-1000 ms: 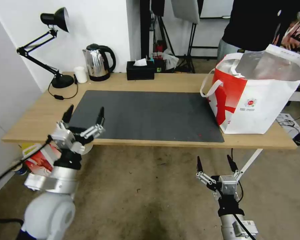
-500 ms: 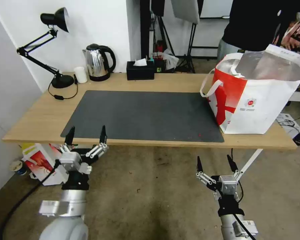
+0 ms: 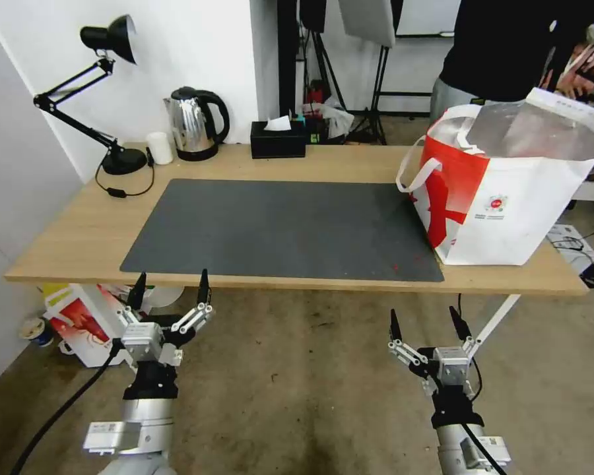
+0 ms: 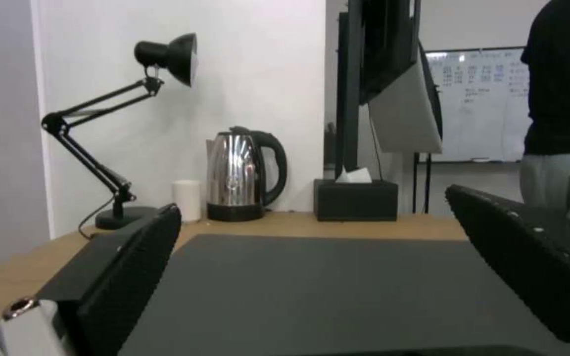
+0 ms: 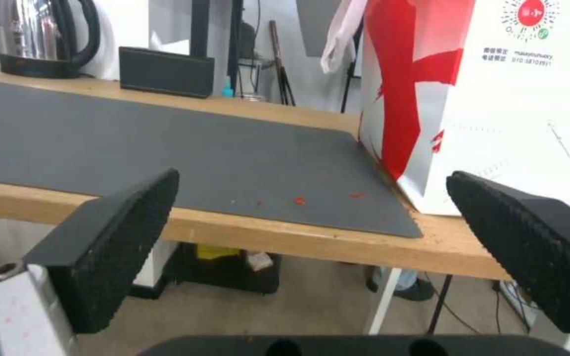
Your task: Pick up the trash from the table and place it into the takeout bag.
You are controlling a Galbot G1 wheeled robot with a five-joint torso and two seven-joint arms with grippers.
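Observation:
The takeout bag (image 3: 508, 198), white with red panels and a foil lining, stands open on the right end of the table (image 3: 79, 224). No trash shows on the table's dark grey mat (image 3: 284, 227), apart from a few red specks (image 3: 395, 267) near its front right corner. What is inside the bag is hidden. My left gripper (image 3: 171, 277) hangs open just in front of and above the table's front edge, near the mat's left corner, with nothing between its fingers. My right gripper (image 3: 422, 312) is open and holds nothing, low in front of the table near the bag.
Along the back edge stand a black desk lamp (image 3: 124, 160), a steel kettle (image 3: 193, 124), a small white cup (image 3: 159, 148) and a black tissue box (image 3: 278, 140). A white box with a red picture (image 3: 79, 323) sits on the floor under the table's left end.
My left arm has dropped from over the mat's near left corner to in front of the table's front edge, still open. The right arm has not moved.

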